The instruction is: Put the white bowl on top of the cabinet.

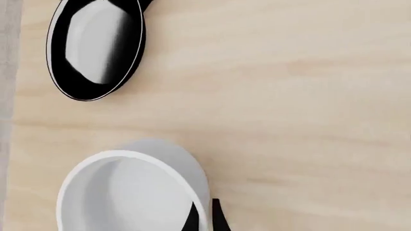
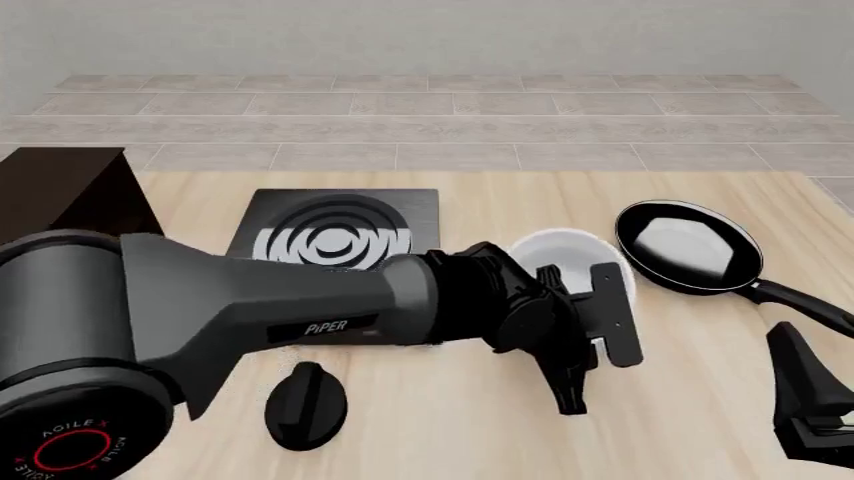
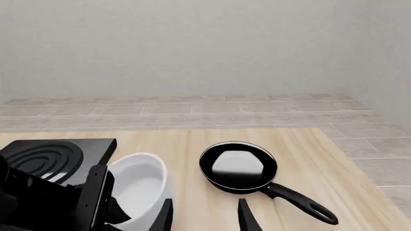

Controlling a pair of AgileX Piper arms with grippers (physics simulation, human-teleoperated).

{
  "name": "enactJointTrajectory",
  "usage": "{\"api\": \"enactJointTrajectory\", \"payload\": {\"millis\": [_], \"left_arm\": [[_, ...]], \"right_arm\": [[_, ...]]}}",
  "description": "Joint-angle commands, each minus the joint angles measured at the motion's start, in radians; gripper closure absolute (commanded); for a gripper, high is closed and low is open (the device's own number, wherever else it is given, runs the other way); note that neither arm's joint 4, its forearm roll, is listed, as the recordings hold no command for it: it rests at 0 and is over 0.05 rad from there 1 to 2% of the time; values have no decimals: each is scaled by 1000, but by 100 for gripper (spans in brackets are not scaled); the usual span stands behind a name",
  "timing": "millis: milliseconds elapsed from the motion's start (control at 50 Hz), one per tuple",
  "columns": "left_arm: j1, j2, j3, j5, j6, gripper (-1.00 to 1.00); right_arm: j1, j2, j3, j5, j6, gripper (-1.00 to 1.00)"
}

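looking along the left claw (image 1: 204,216), the left wrist view shows its two dark fingertips straddling the rim of the white bowl (image 1: 132,192), one inside the wall and one outside, closed on it; the frying pan (image 1: 96,45) lies apart on the pale wooden surface (image 1: 289,120).

in the front view the left arm (image 2: 267,310) reaches across to the bowl (image 2: 561,255), which sits between the stove plate (image 2: 340,235) and the pan (image 2: 687,250) (the cabinet (image 2: 67,190) stands well apart at the far left edge). a black knob (image 2: 307,400) lies near the front. the right claw (image 2: 814,400) hangs low at the right, holding nothing.

in the right wrist view the right claw (image 3: 205,216) has its fingers spread apart, with bowl (image 3: 138,185) and pan (image 3: 239,166) ahead.
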Motion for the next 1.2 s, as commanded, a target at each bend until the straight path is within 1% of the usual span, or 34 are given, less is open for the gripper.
{"api": "enactJointTrajectory", "payload": {"millis": [20, 80, 240, 360, 400, 540, 580, 640, 680, 720, 760, 840, 1080, 1200], "left_arm": [[23, -94, 7, 33, 45, 100], [27, -126, 7, 48, 52, 100], [43, -207, 50, 61, 83, 100], [71, -248, 57, 76, 85, 100], [87, -264, 62, 80, 96, 100], [127, -292, 42, 104, 72, 100], [131, -295, 44, 102, 73, 100], [137, -318, 32, 109, 55, 100], [147, -329, 38, 103, 61, 100], [167, -329, 26, 108, 50, 100], [176, -334, 24, 114, 59, 100], [207, -342, -7, 143, 60, 100], [263, -377, 26, 144, 80, 100], [295, -394, 31, 151, 63, 100]], "right_arm": [[0, 1, 0, 0, 0, -100], [0, 1, 0, 0, -1, -100], [0, 2, 0, -1, -1, -100], [0, 3, 0, -1, -1, -100], [0, 3, 0, -1, -2, -100], [-1, 4, 0, -1, -2, -100], [-1, 4, 0, -1, -2, -100], [-2, 3, 0, -1, -1, -100], [-3, 3, 0, -1, -1, -100], [-3, 4, 0, -1, 0, -100], [-3, 3, 0, -1, 0, -100], [-4, 3, 0, -1, 0, -100], [-8, 2, 0, 0, 1, -100], [-9, 1, 0, 1, 1, -100]]}}
